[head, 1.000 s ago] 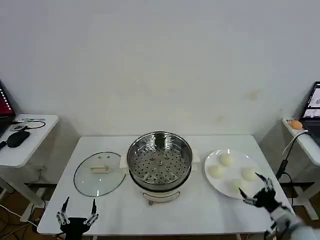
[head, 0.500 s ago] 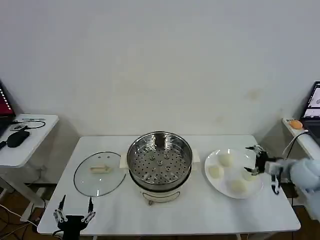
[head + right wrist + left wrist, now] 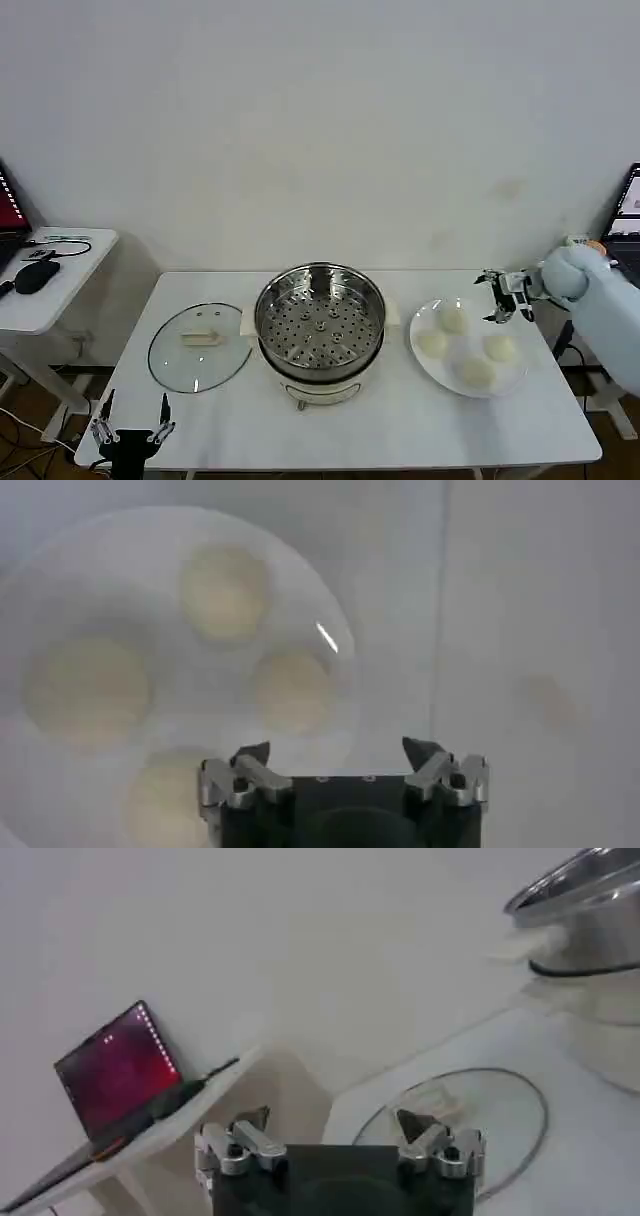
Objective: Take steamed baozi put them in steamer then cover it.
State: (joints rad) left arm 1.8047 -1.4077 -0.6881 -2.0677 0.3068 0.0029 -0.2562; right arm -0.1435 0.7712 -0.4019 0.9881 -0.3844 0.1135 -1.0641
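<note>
Over at the far right of the desk [image 3: 350,425], the right pincer [image 3: 505,296] hovers just beyond the plate [image 3: 425,362], its fingers spread and holding nothing. Four baozi [image 3: 453,321] sit on that plate, none yet in the steamer [image 3: 319,322], whose perforated tray is bare. The cover [image 3: 199,346] lies flat on the desk to the steamer's left, handle up. So I'd judge the first step is only starting: reaching for the first bun.

The next move, I'd say, calls for the right pincer to come down over one bun, close gently on its soft sides, and carry it across to the tray. The nearest bun looks the easy choice.

The left pincer [image 3: 131,435] is drifting left, high above the front left edge of the desk, fingers open and empty.

From the head view you get the whole layout: cover, steamer and plate in a row. The right wrist view adds what that misses: the right pincer's [image 3: 345,765] tips apart, with the buns [image 3: 293,690] below and ahead of them, blurred. The left wrist view shows the left pincer [image 3: 335,1133] open, the cover [image 3: 480,1113] beyond it, the steamer's [image 3: 585,898] rim to one side, and a laptop [image 3: 115,1073] on a side table.
</note>
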